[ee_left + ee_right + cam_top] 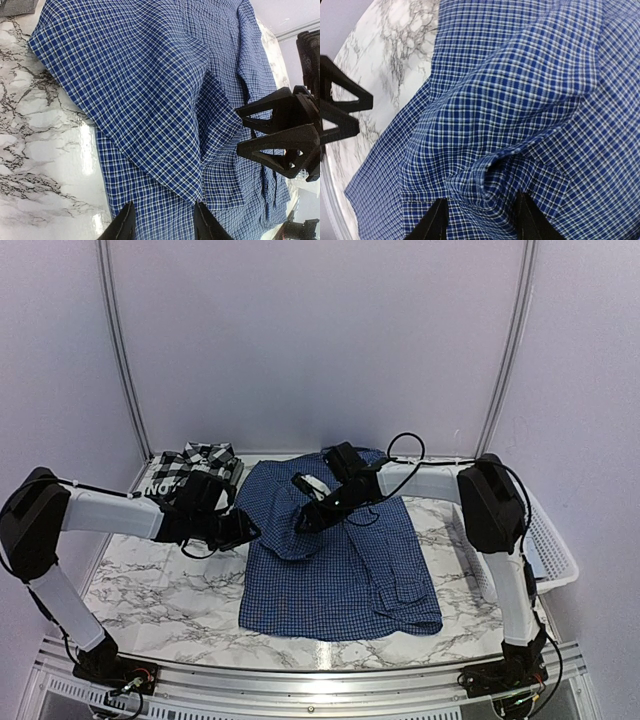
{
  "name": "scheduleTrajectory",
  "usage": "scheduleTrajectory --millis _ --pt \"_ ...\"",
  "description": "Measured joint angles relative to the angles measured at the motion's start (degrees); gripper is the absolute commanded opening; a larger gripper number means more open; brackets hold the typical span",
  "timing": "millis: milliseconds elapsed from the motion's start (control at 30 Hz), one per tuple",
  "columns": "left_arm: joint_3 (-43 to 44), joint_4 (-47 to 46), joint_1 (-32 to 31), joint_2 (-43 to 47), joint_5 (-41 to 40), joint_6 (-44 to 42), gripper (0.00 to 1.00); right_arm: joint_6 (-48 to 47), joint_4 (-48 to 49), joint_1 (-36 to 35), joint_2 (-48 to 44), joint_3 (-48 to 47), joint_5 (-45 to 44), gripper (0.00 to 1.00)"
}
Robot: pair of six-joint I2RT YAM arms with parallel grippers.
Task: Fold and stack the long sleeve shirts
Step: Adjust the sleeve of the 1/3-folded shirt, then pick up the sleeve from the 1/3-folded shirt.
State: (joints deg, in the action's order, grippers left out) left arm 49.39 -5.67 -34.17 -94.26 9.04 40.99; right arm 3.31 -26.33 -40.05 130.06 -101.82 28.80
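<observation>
The dark blue checked shirt lies spread on the marble table, with a flap of its left side folded over toward the middle. My left gripper is open at the shirt's left edge; in the left wrist view its fingers straddle the folded flap's corner. My right gripper is open above the flap; in the right wrist view a raised cloth wrinkle sits between its fingers. The black-and-white plaid shirt lies folded at the back left. Something pale blue shows in the white basket at the right.
A white slatted basket stands at the table's right edge. Bare marble shows left of the shirt and at the right. The right gripper shows in the left wrist view, close to the left one.
</observation>
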Motion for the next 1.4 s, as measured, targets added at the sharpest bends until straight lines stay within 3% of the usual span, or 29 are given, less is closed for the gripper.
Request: scheduleTrajectory --millis 200,267,367,767,1200,1400 --pt "-1.05 0.11 0.0 1.9 0.17 0.0 0.41 2.75 -2.73 -0.59 -0.02 -0.07 -1.81 0.09" --pt "-1.29 0.07 0.0 2.25 0.24 -0.02 0.41 3.82 -3.63 -0.92 -0.22 -0.07 -2.01 0.05" --pt "-1.79 0.07 0.0 2.43 0.55 0.0 0.41 5.84 -4.44 -1.33 -0.76 -0.07 -1.57 0.0" --pt "-3.08 -0.04 0.0 2.47 1.22 0.02 0.41 17.31 0.79 -0.92 -4.39 6.25 7.1 0.0" --pt "-3.39 -0.24 0.0 2.47 1.62 0.17 0.41 16.96 1.86 -1.57 -7.37 11.8 -2.84 0.45" --pt "-3.39 -0.24 0.0 2.47 1.66 0.17 0.41 14.08 3.08 -4.04 -7.82 11.8 -7.45 0.59"
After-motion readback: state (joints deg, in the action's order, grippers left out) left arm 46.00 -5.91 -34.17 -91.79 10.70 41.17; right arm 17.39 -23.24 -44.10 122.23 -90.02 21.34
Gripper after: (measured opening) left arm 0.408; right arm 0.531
